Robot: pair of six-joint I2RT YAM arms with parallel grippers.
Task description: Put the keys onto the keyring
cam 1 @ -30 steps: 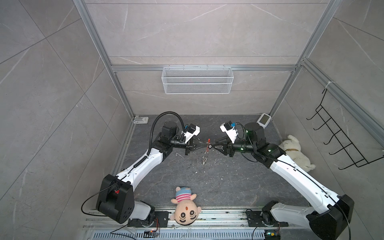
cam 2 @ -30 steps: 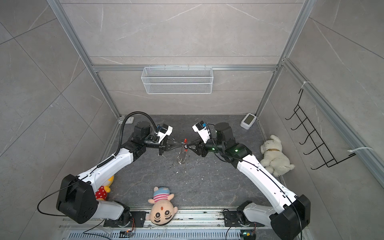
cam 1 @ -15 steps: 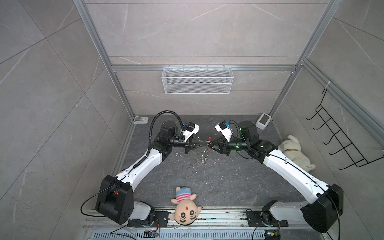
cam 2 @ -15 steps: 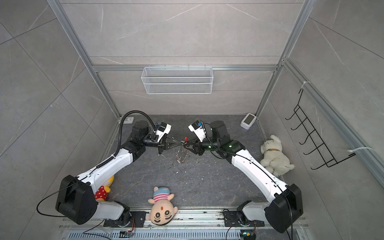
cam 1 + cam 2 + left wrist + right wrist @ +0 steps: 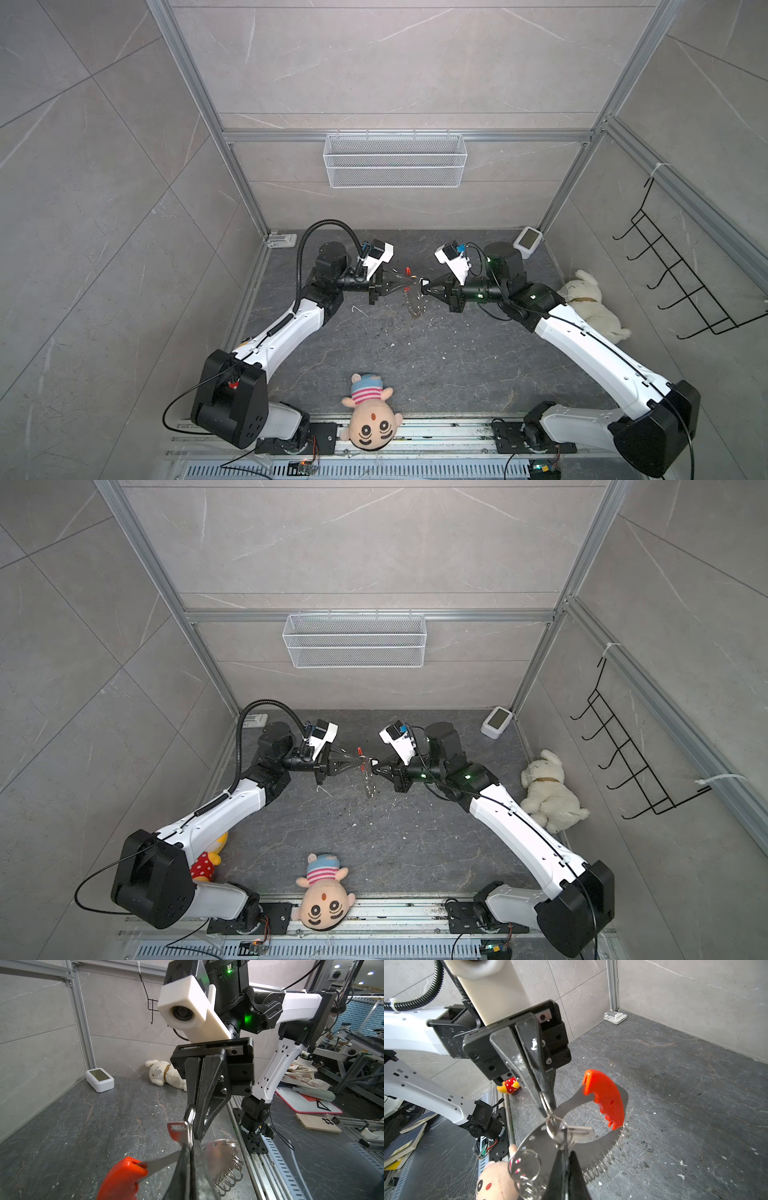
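Plush doll (image 5: pixel 371 419) lies nearest, by front rail. Mid-worktop (image 5: pixel 374 345), both arms meet tip to tip, off the surface. L tool (image 5: pixel 404 284) is pinched tight on keyring (image 5: pixel 604 1097) metal band, small rings dangling. R tool (image 5: pixel 427 286) is clamped on key (image 5: pixel 580 1132), right at the band. Farther: white toy dog (image 5: pixel 590 303) at R edge, white box (image 5: pixel 528 241) in back corner, wire basket (image 5: pixel 395 166) on back wall.

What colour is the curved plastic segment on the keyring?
The curved plastic segment is bright orange-red; clearest in right wrist view.
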